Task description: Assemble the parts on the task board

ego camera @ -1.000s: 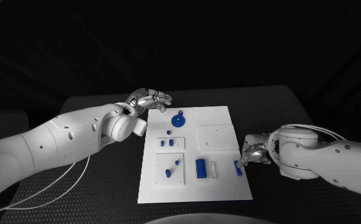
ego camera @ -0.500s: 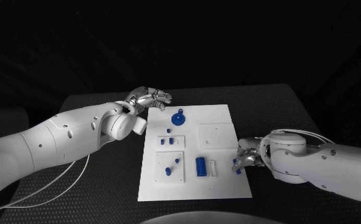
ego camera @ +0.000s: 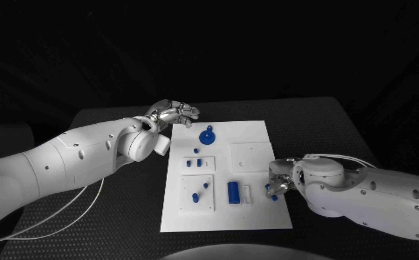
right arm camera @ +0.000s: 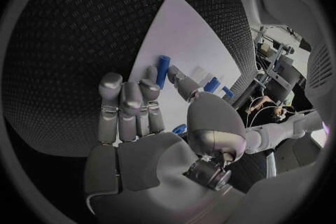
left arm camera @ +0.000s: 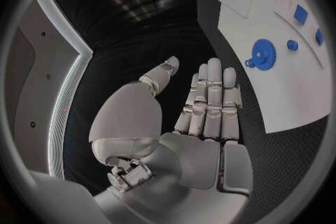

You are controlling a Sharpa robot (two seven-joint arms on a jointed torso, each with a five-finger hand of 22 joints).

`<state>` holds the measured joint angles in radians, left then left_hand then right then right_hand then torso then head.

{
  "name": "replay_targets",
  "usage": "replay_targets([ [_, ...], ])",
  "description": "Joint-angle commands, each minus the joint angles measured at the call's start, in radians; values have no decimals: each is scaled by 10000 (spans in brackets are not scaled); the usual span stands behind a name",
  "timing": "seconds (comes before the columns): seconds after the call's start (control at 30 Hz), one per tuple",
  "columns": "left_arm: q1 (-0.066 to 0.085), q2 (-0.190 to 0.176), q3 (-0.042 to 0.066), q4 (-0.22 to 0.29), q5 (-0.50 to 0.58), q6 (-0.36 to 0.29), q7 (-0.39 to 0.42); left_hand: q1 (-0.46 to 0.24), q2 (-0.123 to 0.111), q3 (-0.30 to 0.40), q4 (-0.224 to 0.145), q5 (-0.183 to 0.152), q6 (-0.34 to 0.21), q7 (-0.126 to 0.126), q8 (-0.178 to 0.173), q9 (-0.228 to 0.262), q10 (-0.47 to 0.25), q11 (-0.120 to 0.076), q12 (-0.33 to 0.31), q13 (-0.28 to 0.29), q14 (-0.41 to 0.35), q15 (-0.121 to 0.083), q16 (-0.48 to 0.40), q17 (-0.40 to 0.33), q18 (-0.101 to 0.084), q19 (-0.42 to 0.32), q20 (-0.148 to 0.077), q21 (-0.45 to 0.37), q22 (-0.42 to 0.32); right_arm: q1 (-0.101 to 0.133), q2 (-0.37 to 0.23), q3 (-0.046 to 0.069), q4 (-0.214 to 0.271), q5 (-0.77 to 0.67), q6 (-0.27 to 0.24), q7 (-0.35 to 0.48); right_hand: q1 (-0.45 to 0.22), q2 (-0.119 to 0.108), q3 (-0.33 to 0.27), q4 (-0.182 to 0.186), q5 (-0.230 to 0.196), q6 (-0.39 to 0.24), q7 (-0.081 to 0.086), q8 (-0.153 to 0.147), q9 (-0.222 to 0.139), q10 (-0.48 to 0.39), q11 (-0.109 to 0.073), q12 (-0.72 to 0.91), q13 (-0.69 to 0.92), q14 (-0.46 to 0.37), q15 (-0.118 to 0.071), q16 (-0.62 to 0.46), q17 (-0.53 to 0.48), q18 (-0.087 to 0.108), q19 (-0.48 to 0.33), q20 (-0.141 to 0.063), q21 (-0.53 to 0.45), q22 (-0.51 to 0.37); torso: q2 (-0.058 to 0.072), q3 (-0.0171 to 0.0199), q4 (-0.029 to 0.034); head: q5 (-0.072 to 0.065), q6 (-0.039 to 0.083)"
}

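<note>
Left hand (ego camera: 175,114): left of centre in the head view, at the task board's upper left corner; in the left wrist view (left arm camera: 203,106) the fingers lie straight and side by side, thumb apart, holding nothing.
Task board (ego camera: 253,133): white plate in the lower middle of the head view, on the black table (ego camera: 114,133).
Gear (ego camera: 207,137): round blue part on the board's upper left area.
Small pegs (ego camera: 199,162): blue parts in raised panels on the board's left half.
Blue block (ego camera: 233,192): long part, lower middle of the board.
Right hand (ego camera: 280,184): lower right, at the board's right edge; fingers bent beside a blue pin (right arm camera: 162,70), fingertips touching or just short of it, not gripping it.
</note>
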<state>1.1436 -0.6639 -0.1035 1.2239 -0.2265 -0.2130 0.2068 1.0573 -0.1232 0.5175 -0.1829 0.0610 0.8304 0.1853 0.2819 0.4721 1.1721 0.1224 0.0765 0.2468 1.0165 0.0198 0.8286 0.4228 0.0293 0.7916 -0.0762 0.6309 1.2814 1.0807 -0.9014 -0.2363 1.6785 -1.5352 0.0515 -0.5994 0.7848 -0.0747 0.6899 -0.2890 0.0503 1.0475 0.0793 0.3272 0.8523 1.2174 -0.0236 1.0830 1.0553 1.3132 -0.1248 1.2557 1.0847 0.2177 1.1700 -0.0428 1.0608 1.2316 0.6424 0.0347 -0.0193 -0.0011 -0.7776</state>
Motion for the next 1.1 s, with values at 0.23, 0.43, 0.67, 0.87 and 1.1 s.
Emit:
replay_targets([
  [0.23,7,5,5,32,19,141,75,-36,-3,9,67,29,-64,-19,31,-9,-74,-2,16,-4,54,15,-71,16,104,81,-9,-64,15,-153,69,-76,-38,-264,-11,-54,593,28,725,41,8,34,37,-229,-2743,14,-35,-96,-10,-50,26,-83,-48,441,-92,47,68,-40,-1,10,-15,33,-8],
  [0.43,7,9,5,39,19,150,69,-34,1,10,67,30,-68,-18,30,-10,-75,-2,17,-4,55,15,-73,19,104,82,-10,-66,18,-154,69,-76,-20,211,-357,-60,576,32,828,65,36,68,41,-244,-2766,27,-32,-101,-13,-25,39,-74,-26,440,-87,77,76,-46,-3,12,-7,55,-15],
  [0.67,7,8,5,37,16,154,69,-29,0,11,65,31,-72,-17,30,-10,-75,-3,17,-3,55,15,-75,24,105,82,-11,-68,23,-152,-112,-70,135,2540,-1675,10,448,-38,926,101,57,146,34,-265,-2808,70,-37,-104,-20,9,53,-65,-8,441,-52,116,107,-54,0,9,-6,90,-26],
  [0.87,7,11,5,47,15,157,69,-24,0,12,62,32,-73,-17,31,-10,-76,-3,17,-3,55,14,-77,27,106,83,-12,-70,25,-127,-257,-54,362,3895,-2472,173,376,-97,935,110,27,176,28,-274,-2825,81,-43,-106,-21,27,50,-51,17,441,-37,121,117,-61,-2,5,-3,94,-56],
  [1.1,7,14,5,51,13,156,67,-18,-1,13,58,32,-72,-18,33,-10,-75,-4,18,-3,56,14,-78,30,106,83,-13,-71,28,-104,-259,-43,494,4763,-2740,234,255,-138,891,136,14,205,21,-279,-2838,96,-51,-106,-21,33,39,-48,20,441,-13,118,130,-70,3,8,-6,89,-58],
])
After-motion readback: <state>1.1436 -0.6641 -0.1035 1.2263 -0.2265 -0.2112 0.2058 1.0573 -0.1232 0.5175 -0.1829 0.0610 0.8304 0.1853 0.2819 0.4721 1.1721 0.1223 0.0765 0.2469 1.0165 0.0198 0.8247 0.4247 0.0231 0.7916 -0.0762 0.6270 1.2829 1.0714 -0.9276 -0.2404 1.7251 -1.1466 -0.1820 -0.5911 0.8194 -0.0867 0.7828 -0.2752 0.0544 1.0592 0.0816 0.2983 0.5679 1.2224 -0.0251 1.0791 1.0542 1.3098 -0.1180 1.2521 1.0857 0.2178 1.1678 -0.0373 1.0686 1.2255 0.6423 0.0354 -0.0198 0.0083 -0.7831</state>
